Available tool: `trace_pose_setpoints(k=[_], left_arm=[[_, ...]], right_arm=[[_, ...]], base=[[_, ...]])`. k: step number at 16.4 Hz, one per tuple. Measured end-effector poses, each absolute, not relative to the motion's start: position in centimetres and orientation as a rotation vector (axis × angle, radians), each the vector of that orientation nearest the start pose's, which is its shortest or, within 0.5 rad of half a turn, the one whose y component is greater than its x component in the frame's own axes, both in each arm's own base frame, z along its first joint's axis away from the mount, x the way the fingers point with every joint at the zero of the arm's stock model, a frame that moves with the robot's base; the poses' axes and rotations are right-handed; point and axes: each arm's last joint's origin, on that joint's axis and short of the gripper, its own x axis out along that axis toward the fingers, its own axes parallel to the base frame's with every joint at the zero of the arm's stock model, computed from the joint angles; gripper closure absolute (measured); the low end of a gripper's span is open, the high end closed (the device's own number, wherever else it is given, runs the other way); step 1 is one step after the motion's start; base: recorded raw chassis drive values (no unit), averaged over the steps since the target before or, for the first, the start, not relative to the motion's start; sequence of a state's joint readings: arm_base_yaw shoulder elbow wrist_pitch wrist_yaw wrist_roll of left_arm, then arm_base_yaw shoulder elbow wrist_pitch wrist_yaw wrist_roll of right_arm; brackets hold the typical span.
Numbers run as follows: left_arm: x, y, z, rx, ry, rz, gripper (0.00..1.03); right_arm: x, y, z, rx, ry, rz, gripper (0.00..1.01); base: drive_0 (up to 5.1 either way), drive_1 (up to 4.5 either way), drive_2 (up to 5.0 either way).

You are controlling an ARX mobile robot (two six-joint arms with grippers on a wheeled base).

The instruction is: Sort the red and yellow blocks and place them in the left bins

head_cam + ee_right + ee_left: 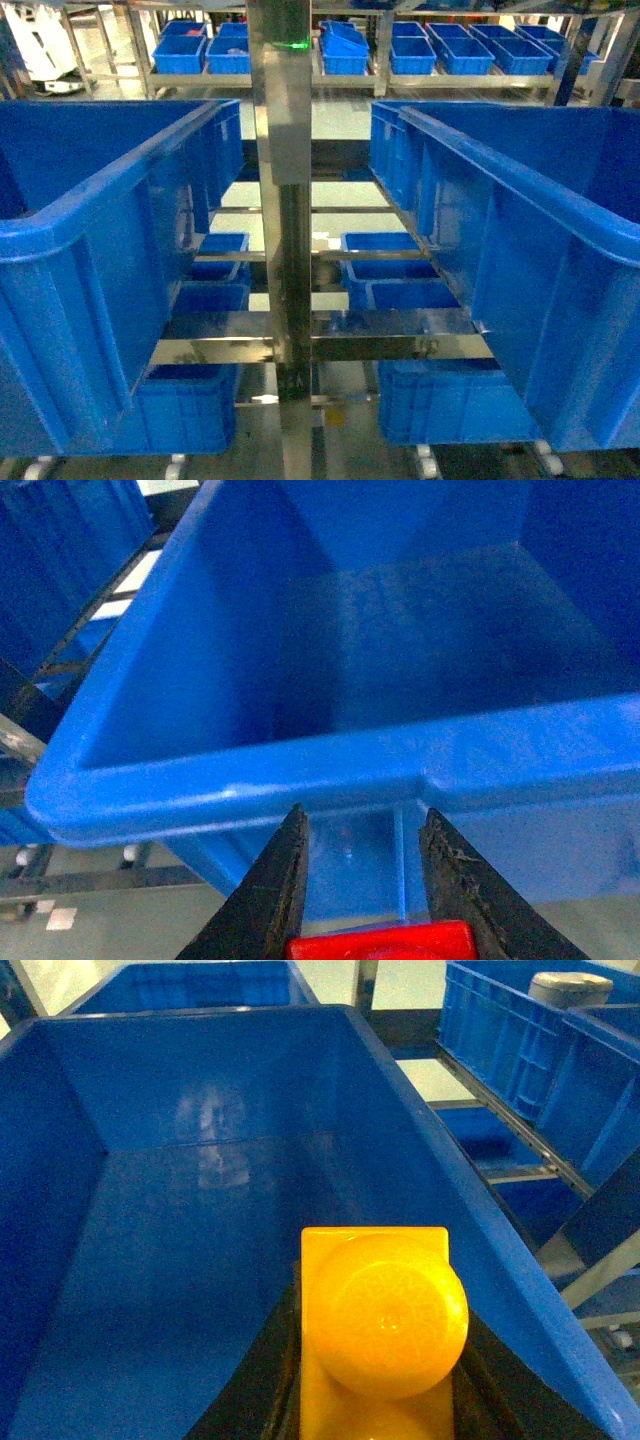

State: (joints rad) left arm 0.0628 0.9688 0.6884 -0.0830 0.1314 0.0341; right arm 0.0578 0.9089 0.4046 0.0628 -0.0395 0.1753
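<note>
In the left wrist view my left gripper (pixel 378 1295) is shut on the orange-yellow brick (pixel 385 1320), whose round stud faces the camera. It hangs over the inside of a large blue bin (pixel 200 1090), close to that bin's right wall. The right wrist view shows my right gripper (pixel 365 812) shut on the red block (pixel 380 941), of which only the top edge shows between the black fingers (pixel 270 890). It sits just outside and below the near rim of a large blue bin (pixel 300 770). Neither gripper shows in the head view.
Two large blue bins, left (pixel 110 195) and right (pixel 520 170), flank a steel post (pixel 290 200) in the head view. Smaller blue crates (pixel 220 250) sit on rack rails (pixel 330 345) below, and more crates (pixel 440 50) line shelves at the back.
</note>
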Motion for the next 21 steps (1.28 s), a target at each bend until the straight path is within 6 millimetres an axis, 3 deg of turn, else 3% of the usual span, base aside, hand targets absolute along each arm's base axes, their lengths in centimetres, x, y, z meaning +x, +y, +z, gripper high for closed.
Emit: trace_pose_setpoints(k=[4,6,7,11,14,19,21], left_arm=[[21.2,1.0,27.7,-0.001,0.355,-0.074,0.76],[21.1,0.9,27.8,0.0,0.35,-0.074,0.76],[21.1,0.9,27.8,0.0,0.35,-0.074,0.76],[21.1,0.9,27.8,0.0,0.35,-0.074,0.76],[21.1,0.9,27.8,0.0,0.349,-0.074,0.76],[21.1,0.9,27.8,0.0,0.35,-0.074,0.76],[21.1,1.0,27.8,0.0,0.349,-0.073,0.76]], right_arm=[[19.7,1.1,21.5,0.186,0.464,0.054,0.73],[23.1,0.9,25.8,0.197,0.357,0.056,0.73],[24.7,0.6,26.8,0.202,0.347,0.061,0.73],[31.0,0.4,24.1,0.225,0.508,0.083,0.73],[36.6,0.7,23.3,0.243,0.526,0.107,0.73],[45.8,0.1,18.4,0.202,0.659,0.05,0.73],[46.0,-0.3,18.6,0.176,0.597,0.044,0.57]], base=[[0.0,0.0,0.0],[0.0,0.0,0.0],[0.0,0.0,0.0],[0.0,0.0,0.0],[0.0,0.0,0.0],[0.0,0.0,0.0],[0.0,0.0,0.0]])
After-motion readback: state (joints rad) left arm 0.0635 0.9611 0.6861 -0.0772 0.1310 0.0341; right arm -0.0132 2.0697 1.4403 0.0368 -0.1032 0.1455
